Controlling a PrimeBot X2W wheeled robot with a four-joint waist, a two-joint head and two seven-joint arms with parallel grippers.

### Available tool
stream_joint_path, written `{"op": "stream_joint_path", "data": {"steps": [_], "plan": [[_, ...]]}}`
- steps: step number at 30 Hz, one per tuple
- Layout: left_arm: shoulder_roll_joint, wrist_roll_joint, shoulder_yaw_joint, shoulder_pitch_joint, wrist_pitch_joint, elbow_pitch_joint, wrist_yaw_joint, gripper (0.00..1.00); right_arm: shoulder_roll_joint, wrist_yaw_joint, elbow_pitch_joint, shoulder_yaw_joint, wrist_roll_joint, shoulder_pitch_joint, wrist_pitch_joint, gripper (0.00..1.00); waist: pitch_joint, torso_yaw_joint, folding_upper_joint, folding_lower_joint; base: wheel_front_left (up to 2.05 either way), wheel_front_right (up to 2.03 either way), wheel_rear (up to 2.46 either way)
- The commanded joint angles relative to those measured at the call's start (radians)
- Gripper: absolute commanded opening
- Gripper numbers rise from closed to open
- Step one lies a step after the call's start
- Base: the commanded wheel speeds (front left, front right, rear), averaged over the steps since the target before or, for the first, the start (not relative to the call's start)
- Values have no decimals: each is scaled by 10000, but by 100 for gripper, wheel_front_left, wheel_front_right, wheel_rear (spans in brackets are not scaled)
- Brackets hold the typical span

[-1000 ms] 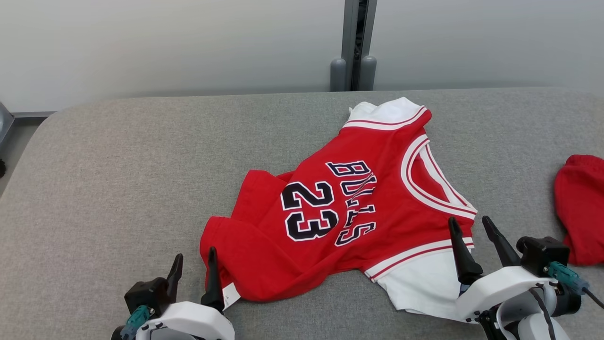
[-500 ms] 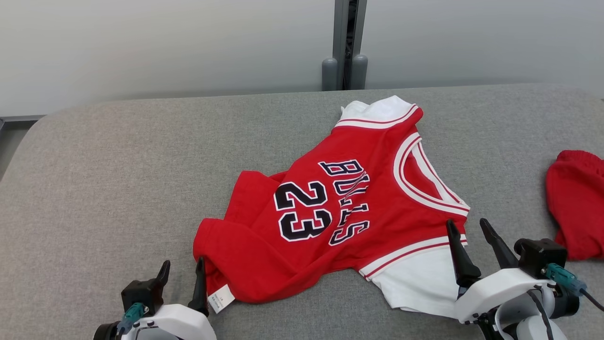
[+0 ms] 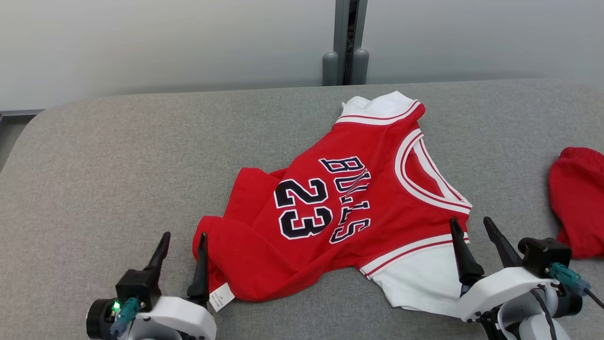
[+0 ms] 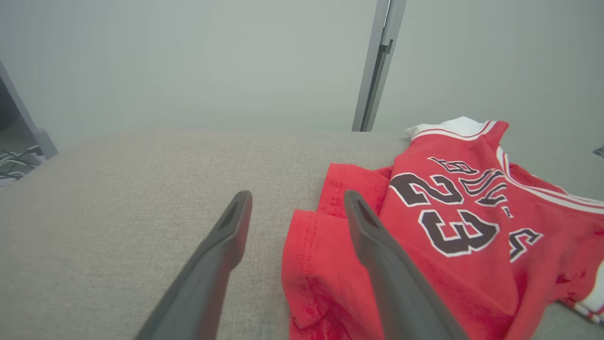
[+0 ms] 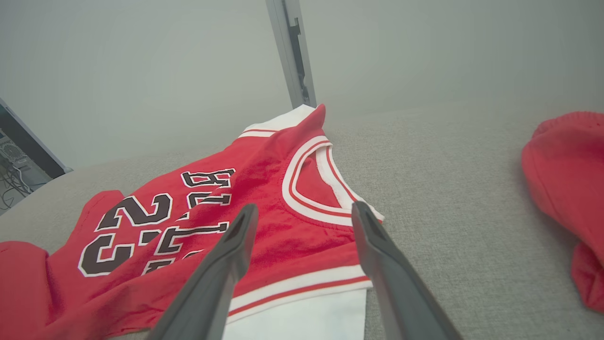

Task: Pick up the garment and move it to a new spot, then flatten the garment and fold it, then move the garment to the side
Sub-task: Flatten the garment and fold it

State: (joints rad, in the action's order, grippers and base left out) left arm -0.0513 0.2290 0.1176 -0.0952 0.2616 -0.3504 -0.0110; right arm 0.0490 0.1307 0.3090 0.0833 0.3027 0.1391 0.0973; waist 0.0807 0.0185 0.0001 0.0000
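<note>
The red Bulls 23 jersey [image 3: 349,203] is lying front up near the middle of the grey bench [image 3: 118,156]. Its collar is pointing toward the robot's right and its hem is bunching up toward the left. One white sleeve [image 3: 415,278] is spilling out at the near edge, and a small label [image 3: 221,296] is poking out at the hem corner. A second red garment [image 3: 578,198] is sitting well apart at the far right.

Over the last second little is changing on the cloth itself. The whole head view is sliding sideways a little, so the camera is turning, and the jersey is keeping its shape and place. The left gripper [image 3: 183,234] is shifting slightly outward and rolling a little, and a green light on its body is now showing. Its fingers are standing wide apart and holding nothing. In the left wrist view one finger is hanging over the red hem edge and the other over bare bench. The right gripper [image 3: 469,219] is barely moving. Its fingers are also spread and empty, framing the white-and-red trim just beside the collar.

I am reading this as both arms lining up on opposite ends of the jersey, hem and shoulder. No grasp is starting yet, and the flattening and folding are still waiting.
</note>
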Motion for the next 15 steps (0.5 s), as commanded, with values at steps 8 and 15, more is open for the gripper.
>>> {"op": "stream_joint_path", "data": {"steps": [8,15], "plan": [[-113,-1062,223,-34,35,-987,406,100,44,1,-100,19,-51,84,-41,100,110,-3,-1,0,0,0,0],[-389,-1482,220,-357,36,-1928,630,100,44,2,-111,8,-70,112,-17,100,196,-26,-1,0,0,0,0]]}}
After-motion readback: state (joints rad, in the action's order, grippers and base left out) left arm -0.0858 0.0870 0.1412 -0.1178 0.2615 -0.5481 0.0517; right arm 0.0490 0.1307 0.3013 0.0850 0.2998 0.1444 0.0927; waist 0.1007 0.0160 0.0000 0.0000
